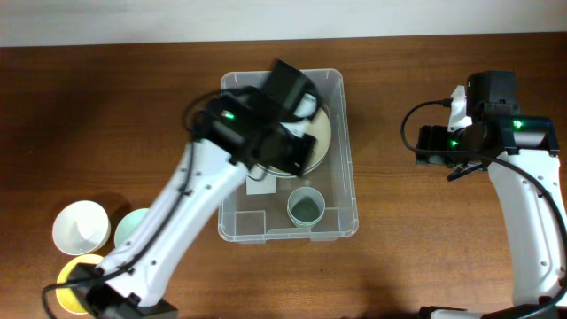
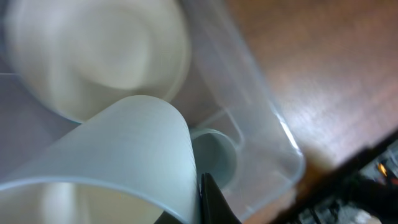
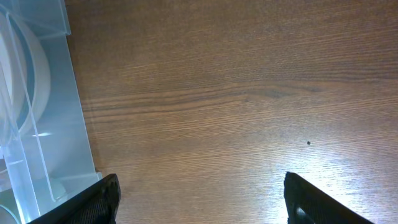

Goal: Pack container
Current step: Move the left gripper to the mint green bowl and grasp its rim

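Note:
The clear container point(image 1: 352, 177) stands mid-table. It holds a cream bowl point(image 1: 321, 133) at the back and a pale green cup point(image 1: 306, 210) at the front right, with a white label point(image 1: 260, 186) on its base. My left gripper point(image 1: 299, 117) is over the container above the bowl. In the left wrist view it point(image 2: 208, 198) is shut on the wall of a pale blue-green cup point(image 2: 124, 155); one finger is hidden by the cup. My right gripper point(image 3: 199, 202) is open and empty over bare table, right of the container wall point(image 3: 62, 124).
At the front left of the table stand a white cup point(image 1: 80, 228), a pale green cup point(image 1: 133, 226) and a yellow cup point(image 1: 75, 279). The left arm crosses over them towards the container. The right arm point(image 1: 469, 133) is at the right side.

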`<action>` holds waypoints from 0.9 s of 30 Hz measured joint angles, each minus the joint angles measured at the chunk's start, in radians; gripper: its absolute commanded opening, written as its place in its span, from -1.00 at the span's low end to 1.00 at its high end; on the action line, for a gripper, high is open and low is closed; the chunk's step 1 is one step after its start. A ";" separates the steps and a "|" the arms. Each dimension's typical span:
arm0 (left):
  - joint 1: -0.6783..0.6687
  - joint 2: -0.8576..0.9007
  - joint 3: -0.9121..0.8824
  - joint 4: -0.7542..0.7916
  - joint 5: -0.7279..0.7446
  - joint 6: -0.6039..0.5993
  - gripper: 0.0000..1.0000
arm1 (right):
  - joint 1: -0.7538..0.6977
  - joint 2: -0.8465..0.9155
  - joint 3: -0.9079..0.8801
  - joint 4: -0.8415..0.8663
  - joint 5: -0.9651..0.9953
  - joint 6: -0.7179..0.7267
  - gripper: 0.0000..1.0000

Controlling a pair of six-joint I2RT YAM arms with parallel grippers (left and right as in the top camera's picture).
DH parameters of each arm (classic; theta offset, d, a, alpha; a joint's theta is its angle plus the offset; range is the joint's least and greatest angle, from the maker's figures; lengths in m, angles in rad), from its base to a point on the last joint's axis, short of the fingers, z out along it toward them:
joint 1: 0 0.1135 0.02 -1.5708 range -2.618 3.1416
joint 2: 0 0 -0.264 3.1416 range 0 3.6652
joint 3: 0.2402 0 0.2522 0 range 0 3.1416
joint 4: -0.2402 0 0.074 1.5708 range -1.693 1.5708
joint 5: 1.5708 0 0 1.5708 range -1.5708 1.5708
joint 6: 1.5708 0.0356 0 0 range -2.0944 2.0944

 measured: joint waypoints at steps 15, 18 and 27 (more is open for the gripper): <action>-0.143 0.152 -0.005 -0.108 0.053 -0.023 -0.99 | 0.000 0.000 0.000 0.000 0.000 -0.001 0.59; -0.143 0.176 -0.006 -0.114 0.057 -0.023 -0.78 | 0.000 0.000 0.000 0.000 0.000 0.000 0.59; -0.143 0.190 -0.009 -0.122 0.062 -0.037 0.03 | 0.000 0.000 0.000 0.000 0.000 0.000 0.60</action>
